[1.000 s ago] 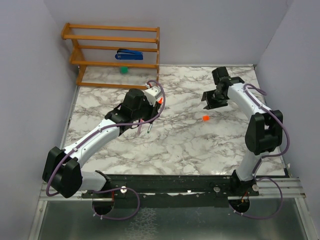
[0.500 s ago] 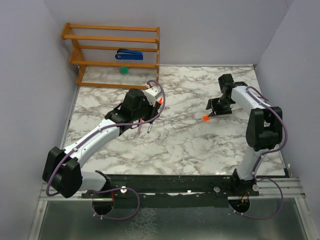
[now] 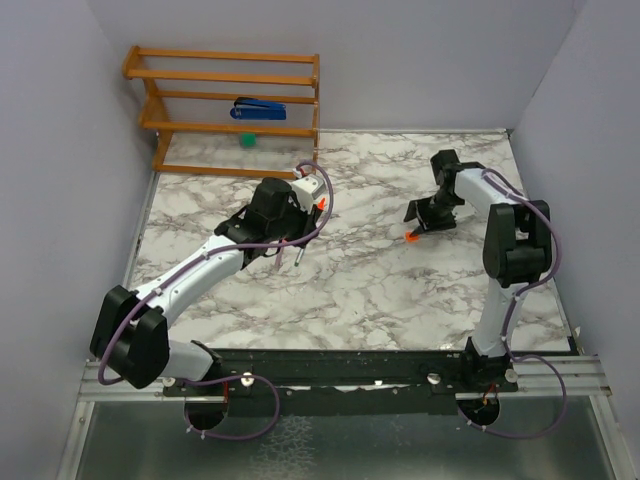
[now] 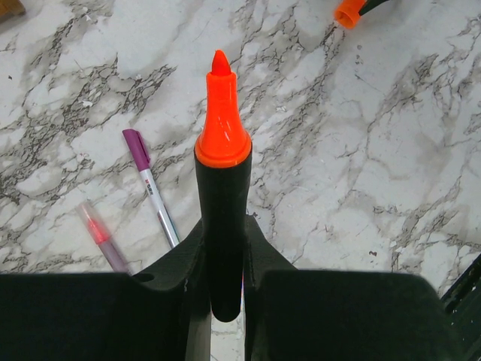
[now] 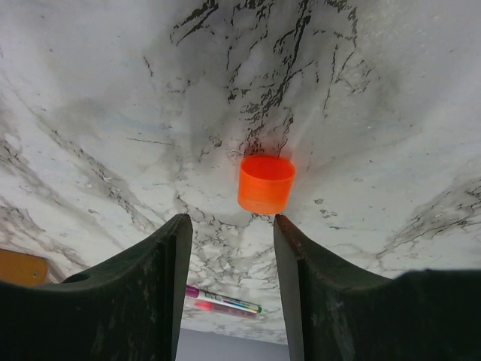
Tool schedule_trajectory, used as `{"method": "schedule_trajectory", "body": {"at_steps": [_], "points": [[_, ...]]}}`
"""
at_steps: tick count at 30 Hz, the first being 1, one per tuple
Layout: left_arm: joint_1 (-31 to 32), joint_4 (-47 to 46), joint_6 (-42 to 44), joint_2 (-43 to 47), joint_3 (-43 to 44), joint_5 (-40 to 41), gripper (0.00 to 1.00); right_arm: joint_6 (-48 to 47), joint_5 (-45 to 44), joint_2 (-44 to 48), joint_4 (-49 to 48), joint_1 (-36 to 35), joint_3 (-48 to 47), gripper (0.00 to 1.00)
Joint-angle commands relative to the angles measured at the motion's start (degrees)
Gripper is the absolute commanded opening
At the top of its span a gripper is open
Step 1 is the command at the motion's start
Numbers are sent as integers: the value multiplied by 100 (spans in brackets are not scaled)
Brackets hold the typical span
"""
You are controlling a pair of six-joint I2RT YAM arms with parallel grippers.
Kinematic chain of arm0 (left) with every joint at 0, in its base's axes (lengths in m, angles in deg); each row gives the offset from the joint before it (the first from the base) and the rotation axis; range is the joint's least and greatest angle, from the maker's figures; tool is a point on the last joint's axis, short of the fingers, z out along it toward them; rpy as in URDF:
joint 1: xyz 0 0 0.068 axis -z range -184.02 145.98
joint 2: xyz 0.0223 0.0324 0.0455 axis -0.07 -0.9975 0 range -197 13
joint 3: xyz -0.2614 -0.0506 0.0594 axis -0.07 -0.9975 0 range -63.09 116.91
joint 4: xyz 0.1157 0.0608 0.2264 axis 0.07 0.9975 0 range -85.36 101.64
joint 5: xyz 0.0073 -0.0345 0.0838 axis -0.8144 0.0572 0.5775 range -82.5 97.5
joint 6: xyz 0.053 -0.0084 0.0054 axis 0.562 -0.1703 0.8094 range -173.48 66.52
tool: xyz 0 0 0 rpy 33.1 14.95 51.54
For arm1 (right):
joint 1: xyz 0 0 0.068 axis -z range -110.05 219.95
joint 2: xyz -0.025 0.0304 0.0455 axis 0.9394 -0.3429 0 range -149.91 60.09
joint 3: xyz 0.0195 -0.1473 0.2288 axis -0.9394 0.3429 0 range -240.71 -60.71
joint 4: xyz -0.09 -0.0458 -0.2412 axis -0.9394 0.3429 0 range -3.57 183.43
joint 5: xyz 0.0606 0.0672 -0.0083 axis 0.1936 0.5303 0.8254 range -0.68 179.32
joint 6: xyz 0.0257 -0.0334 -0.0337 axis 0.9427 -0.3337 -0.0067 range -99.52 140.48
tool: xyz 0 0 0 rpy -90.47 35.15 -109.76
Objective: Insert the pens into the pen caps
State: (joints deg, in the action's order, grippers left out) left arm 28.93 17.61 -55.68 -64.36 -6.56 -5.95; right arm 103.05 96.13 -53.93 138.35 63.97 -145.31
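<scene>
My left gripper point(image 3: 303, 203) is shut on the short black marker point(image 4: 222, 197), whose orange tip point(image 4: 221, 120) points forward above the table. The silver-grey pen point(image 4: 152, 197) with a magenta-purple end and the slim pink pen point(image 4: 101, 235) lie on the marble to the marker's left; they also show by my left arm point(image 3: 296, 254). The orange cap point(image 5: 266, 184) lies on the table just past my open right gripper point(image 5: 229, 226), nearer its right finger point(image 5: 289, 248). In the top view the cap point(image 3: 411, 238) sits under my right gripper point(image 3: 420, 222).
A wooden shelf rack point(image 3: 228, 100) stands at the back left with a blue stapler point(image 3: 258, 108) and a small green ball point(image 3: 248, 140) on it. Grey walls close in the marble table point(image 3: 380, 290) on three sides.
My right gripper has come down onto the spot of the orange cap. My left arm with the marker has barely moved.
</scene>
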Motion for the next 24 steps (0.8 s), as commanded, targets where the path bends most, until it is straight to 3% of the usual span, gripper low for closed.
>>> {"method": "schedule_trajectory", "body": {"at_steps": [1, 14, 24], "points": [[-42, 33, 105, -75, 68, 148, 0, -100, 221, -114, 108, 8, -30, 53], [-86, 34, 105, -147, 68, 141, 0, -91, 377, -10, -220, 111, 600, 49], [-96, 32, 105, -166, 68, 137, 0, -165, 259, 33, -421, 283, 570, 48]]}}
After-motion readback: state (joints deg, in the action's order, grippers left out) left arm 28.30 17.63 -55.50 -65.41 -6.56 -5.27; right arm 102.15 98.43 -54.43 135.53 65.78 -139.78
